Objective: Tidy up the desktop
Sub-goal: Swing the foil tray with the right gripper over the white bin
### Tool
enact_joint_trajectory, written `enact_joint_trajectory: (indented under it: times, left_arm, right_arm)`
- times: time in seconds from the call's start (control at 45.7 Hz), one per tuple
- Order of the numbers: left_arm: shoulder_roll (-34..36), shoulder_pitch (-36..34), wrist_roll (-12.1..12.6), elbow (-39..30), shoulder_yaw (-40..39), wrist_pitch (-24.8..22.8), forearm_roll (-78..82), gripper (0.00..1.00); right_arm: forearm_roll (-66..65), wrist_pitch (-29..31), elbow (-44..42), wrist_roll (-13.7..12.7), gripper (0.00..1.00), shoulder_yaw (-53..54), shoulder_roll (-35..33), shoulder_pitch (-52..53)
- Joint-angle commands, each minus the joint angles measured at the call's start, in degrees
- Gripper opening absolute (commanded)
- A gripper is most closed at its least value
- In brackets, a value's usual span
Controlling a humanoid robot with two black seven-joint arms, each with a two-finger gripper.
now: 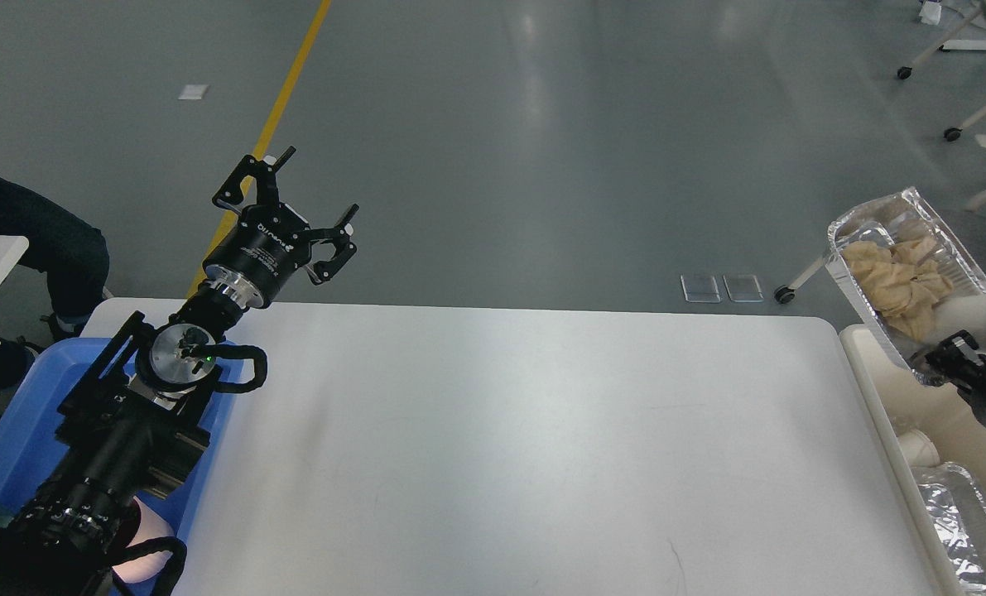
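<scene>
Foil tray seemingly pinched by right gripper, half cut off; left gripper splayed.

A blue plastic tray sits at the left edge of view, partly hidden. At the right edge stands a cream rectangular bin; inside it lie a crumpled foil tray near the bottom corner and a small white cup. Higher up, a foil tray tilts above the bin's far end, holding crumpled brown paper, with a white paper cup beside it. On the grey floor run a yellow line and two clear plates; wheeled chair legs show top right, and a seated person's dark trouser leg at left
</scene>
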Motion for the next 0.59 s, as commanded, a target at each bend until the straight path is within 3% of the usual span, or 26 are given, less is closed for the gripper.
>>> enact_joint_trajectory:
  times: [0.0,0.329,0.569]
  left_arm:
    - [-0.01,0.44,0.00,-0.09,0.20,0.02,0.10,0.98]
    - [0.26,1.05,0.00,-0.09,0.46,0.02,0.10,0.98]
    - [1.13,1.32,0.00,-0.09,0.64,0.02,0.19,0.98]
  right_arm:
    - [0.00,-1.18,-4.61,-0.01,0.00,-0.22,0.60,-1.07]
    - [0.08,-2.24,-16.04,-0.01,0.00,-0.22,4.21,-1.95]
    - [3.33,-6.28,-23.60,-0.09,0.00,-0.22,7.37,-2.04]
